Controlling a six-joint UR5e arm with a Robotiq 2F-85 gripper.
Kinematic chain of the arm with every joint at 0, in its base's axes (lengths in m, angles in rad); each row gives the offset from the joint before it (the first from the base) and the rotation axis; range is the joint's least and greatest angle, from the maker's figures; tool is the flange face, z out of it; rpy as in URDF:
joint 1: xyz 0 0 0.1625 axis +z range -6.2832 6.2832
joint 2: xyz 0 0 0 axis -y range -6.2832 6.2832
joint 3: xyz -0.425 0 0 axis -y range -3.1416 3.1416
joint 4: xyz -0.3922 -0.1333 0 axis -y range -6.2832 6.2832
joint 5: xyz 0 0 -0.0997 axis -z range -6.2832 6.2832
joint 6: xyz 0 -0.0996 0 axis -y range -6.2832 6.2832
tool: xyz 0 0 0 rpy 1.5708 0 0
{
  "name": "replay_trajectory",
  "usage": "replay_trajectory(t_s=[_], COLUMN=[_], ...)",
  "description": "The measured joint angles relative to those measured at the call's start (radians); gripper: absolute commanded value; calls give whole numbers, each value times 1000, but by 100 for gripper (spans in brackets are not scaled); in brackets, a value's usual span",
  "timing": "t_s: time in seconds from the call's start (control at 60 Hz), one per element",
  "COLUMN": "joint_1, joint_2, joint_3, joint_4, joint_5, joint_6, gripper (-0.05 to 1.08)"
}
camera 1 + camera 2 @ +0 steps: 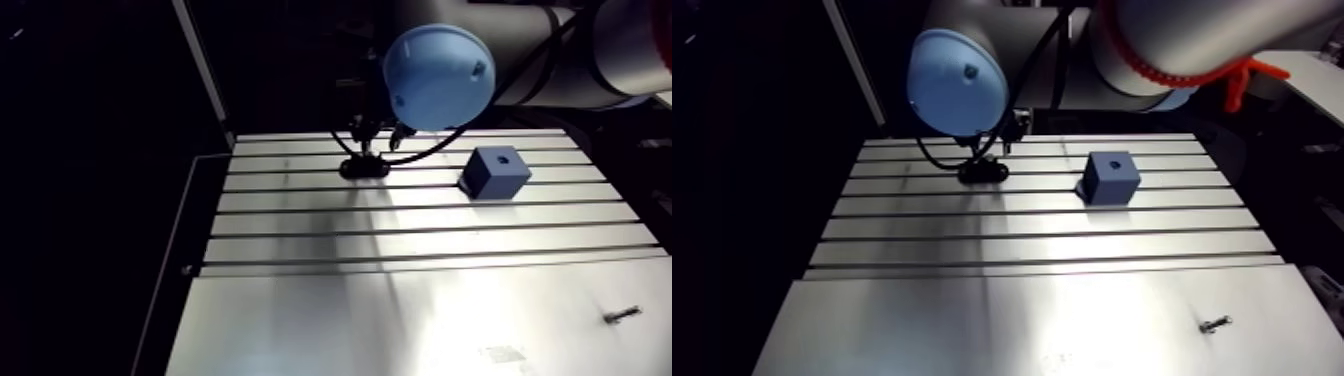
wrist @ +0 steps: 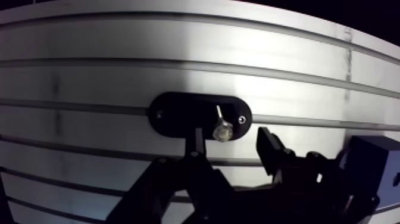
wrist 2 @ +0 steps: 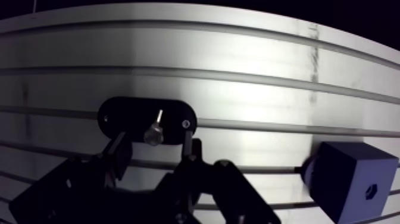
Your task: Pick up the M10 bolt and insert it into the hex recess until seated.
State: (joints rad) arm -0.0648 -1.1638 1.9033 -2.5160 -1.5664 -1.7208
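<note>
While the pincer hangs low over the slotted table, its two fingers stand apart, released and gripping nothing. Between them, just ahead of their tips, is the bolt. It is a small silvery piece with its rounded head nearest the pincer and its thin shank pointing away at a slight slant. There is a clear gap between it and each finger.

The bolt rests on a black oval plate that sits on the table right under and ahead of the pincer, across one of the slots. Whether the bolt lies flat on the plate or stands in it cannot be told.

Off to one side of the pincer, beyond the outer face of one finger and clear of the black plate, stands a blue block. A six-sided hole shows in its top face, with nothing in it.

In the arm view a small metal fastener lies well apart from the pincer and the block, on the smooth, unslotted part of the table. It is too small to make out further.
</note>
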Motion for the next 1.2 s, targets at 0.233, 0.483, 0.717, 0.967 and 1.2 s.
replay_trajectory(t_s=[0.233,0.483,0.717,0.967,1.2], joint_1=[0,0,2,7,10], joint_2=[3,9,18,21,21], joint_3=[1,1,-2,-3,-1], joint_4=[-1,-1,-1,-7,-19], joint_5=[0,0,1,1,0], joint_6=[0,0,1,2,2], gripper=[47,47,48,49,51])
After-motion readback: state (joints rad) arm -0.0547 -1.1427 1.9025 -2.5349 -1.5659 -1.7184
